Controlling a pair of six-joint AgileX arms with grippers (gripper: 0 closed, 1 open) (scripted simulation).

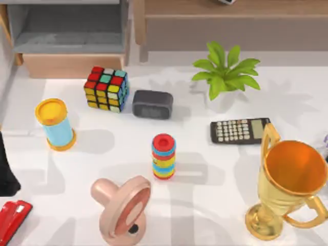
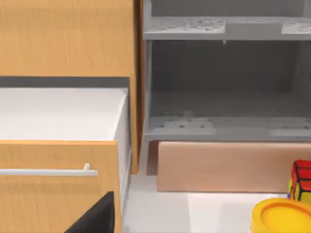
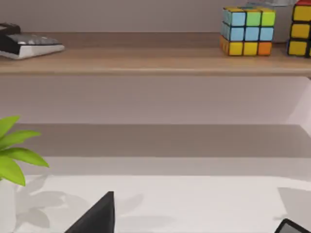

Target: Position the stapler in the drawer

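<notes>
Top view: the stapler (image 1: 12,219) lies at the near-left table corner, ungrasped, with our left arm (image 1: 7,171) parked as a dark shape just beyond it; fingers we cannot tell. The drawer (image 1: 72,64) stands open far left. We judge the pick not begun; next is a reach down to the stapler, then a carry past the yellow-lidded cup (image 1: 55,124). Left wrist view: the drawer's white floor looks bare behind its tan front. Right wrist view: the shelf (image 3: 155,60), right arm idle.
</notes>
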